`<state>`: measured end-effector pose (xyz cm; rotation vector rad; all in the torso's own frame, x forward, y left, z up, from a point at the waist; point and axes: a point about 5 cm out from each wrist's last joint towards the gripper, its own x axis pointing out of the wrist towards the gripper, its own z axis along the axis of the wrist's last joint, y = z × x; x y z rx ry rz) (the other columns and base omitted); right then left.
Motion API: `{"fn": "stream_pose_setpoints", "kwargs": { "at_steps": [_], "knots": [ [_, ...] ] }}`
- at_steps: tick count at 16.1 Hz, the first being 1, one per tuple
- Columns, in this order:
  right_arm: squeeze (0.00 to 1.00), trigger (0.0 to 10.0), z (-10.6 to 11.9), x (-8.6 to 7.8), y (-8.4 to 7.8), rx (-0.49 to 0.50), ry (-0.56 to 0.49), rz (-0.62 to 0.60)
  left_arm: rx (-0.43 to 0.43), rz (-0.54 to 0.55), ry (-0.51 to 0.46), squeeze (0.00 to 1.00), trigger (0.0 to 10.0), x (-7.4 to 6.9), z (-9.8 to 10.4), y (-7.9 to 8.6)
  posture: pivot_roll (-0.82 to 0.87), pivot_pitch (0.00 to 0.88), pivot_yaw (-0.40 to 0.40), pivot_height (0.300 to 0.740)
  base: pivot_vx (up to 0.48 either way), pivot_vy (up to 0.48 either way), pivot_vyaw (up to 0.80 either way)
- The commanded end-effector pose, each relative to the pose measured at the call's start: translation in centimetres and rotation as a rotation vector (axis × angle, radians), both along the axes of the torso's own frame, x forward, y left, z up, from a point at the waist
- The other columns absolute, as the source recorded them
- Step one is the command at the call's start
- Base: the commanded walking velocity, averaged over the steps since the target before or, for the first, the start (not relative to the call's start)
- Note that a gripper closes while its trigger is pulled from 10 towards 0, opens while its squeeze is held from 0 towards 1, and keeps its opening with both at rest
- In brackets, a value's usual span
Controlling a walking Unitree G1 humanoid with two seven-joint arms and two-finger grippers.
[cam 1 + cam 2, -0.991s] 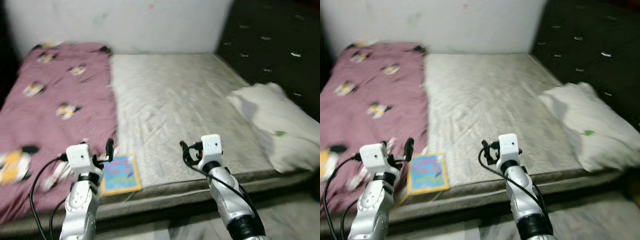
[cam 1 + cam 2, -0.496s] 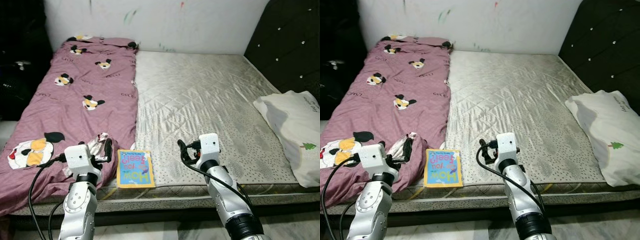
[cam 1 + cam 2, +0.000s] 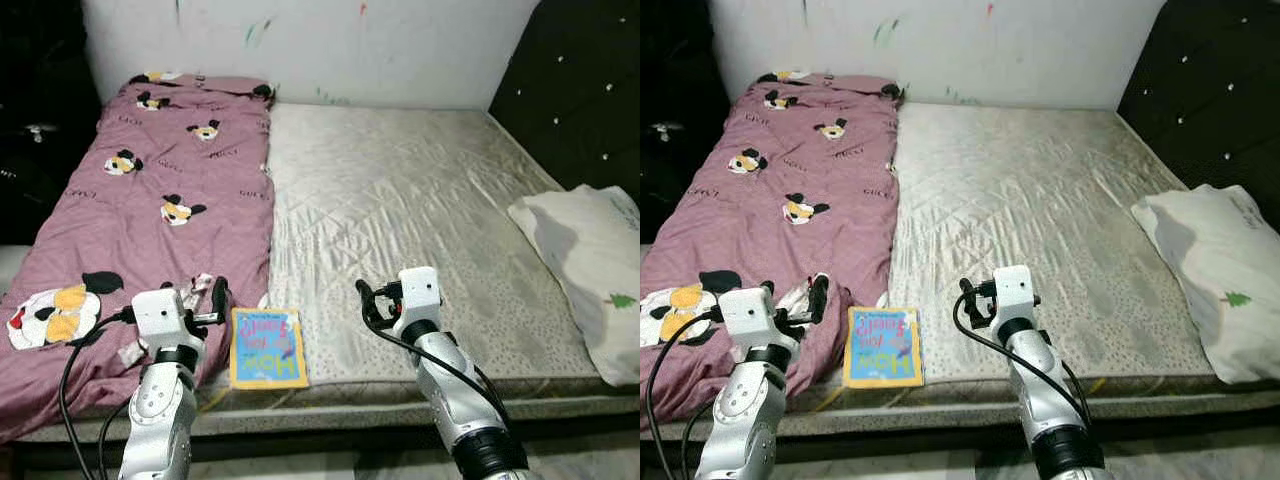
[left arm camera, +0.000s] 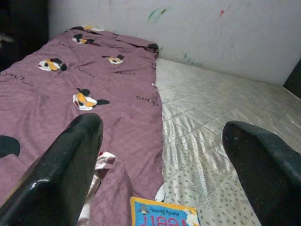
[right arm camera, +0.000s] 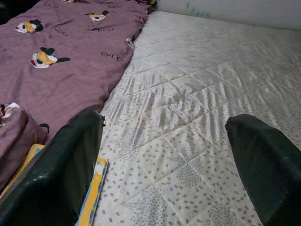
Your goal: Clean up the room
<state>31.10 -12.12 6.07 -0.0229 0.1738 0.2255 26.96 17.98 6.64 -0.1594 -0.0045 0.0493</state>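
Note:
A colourful picture book (image 3: 268,347) lies flat on the grey mattress (image 3: 400,200), at its front edge beside the purple cartoon-print blanket (image 3: 150,200). That blanket covers the bed's left half, and its near corner is bunched up, showing a white and red patch (image 4: 102,161). My left gripper (image 3: 216,298) hovers open over the bunched corner, just left of the book. To the book's right, my right gripper (image 3: 366,297) is open above bare mattress. Both hold nothing.
A white pillow (image 3: 585,270) lies at the bed's right edge, under the black tufted headboard (image 3: 580,90). A white wall with paint marks runs behind the bed. Dark furniture (image 3: 40,120) stands to the left. The floor strip in front is narrow.
The head view has swung from a blurred picture to a steady one of the whole bed. Both arms have shifted a little; nothing on the bed has moved.

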Motion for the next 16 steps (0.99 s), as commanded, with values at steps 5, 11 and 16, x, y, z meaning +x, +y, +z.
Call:
{"fn": "stream_pose_setpoints", "kwargs": {
  "at_steps": [5, 11, 16],
  "knots": [
    [0.00, 10.0, 0.36, 0.27, -0.30, 0.003, -0.006, -0.010, 0.004, -0.011, 0.003, 0.00, 10.0, 0.19, 0.07, -0.13, -0.01, 0.000, -0.072, 0.740, 0.280, 0.000, 0.00],
    [0.00, 10.0, 0.36, 0.29, -0.30, 0.005, -0.006, -0.011, 0.007, -0.017, 0.002, 0.00, 10.0, 0.27, 0.09, -0.20, -0.01, 0.000, -0.071, 0.740, 0.256, 0.000, 0.00],
    [0.00, 10.0, 0.34, 0.29, -0.29, 0.005, -0.005, -0.009, 0.011, -0.023, 0.003, 0.00, 10.0, 0.30, 0.09, -0.27, -0.01, 0.000, -0.071, 0.740, 0.272, 0.000, 0.00]
  ]
}}
